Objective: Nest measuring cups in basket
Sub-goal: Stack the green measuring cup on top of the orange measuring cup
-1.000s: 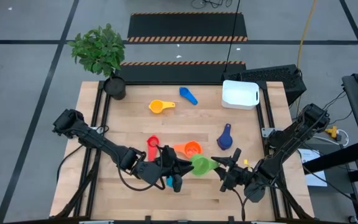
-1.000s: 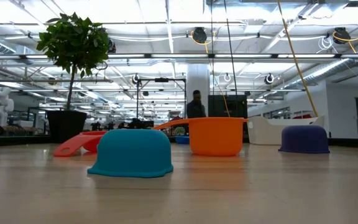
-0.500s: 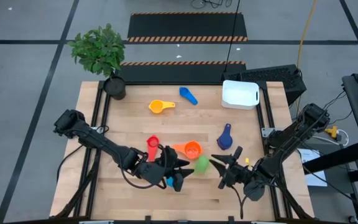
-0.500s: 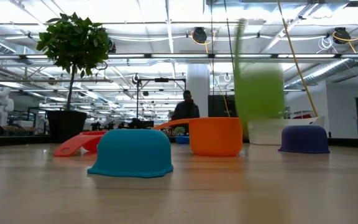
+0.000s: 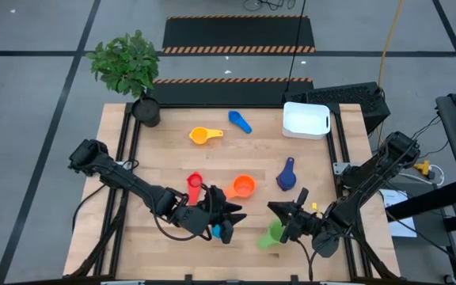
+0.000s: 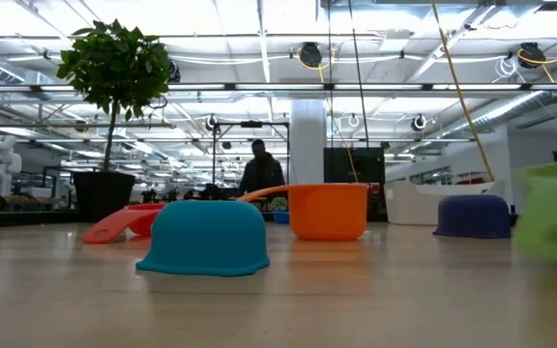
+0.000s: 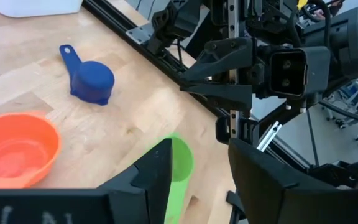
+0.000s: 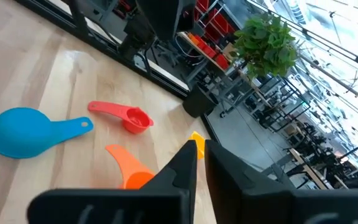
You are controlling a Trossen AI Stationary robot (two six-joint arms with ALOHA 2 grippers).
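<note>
Green has shifted since a second ago: the green measuring cup (image 5: 271, 235), then between the two grippers beside the orange cup, now tumbles just above the wood near the table's front edge, just in front of the right gripper (image 5: 279, 212) and free of both. In the low view it shows large at the right edge (image 6: 552, 222). The right gripper's fingers (image 8: 188, 163) stand nearly together with only a thin gap, holding nothing. The left gripper (image 5: 232, 212) hangs close by, its fingers (image 7: 157, 171) partly apart and empty, the green cup (image 7: 180, 163) showing between them. The orange cup (image 5: 244, 187) stands upright just behind the left gripper, the red cup (image 5: 194, 184) to its left, and the light blue cup (image 6: 207, 237) lies mouth down beneath the left arm. The navy cup (image 5: 286, 176) lies upside down farther right, toward the white basket (image 5: 305, 120) at the far right corner, which holds no cups. The yellow cup (image 5: 203, 135) and mid blue cup (image 5: 239, 121) lie at the back, near a potted plant (image 5: 129, 67). No readable writing shows on any cup or on the basket. A person (image 6: 259, 170) stands in the room beyond.
</note>
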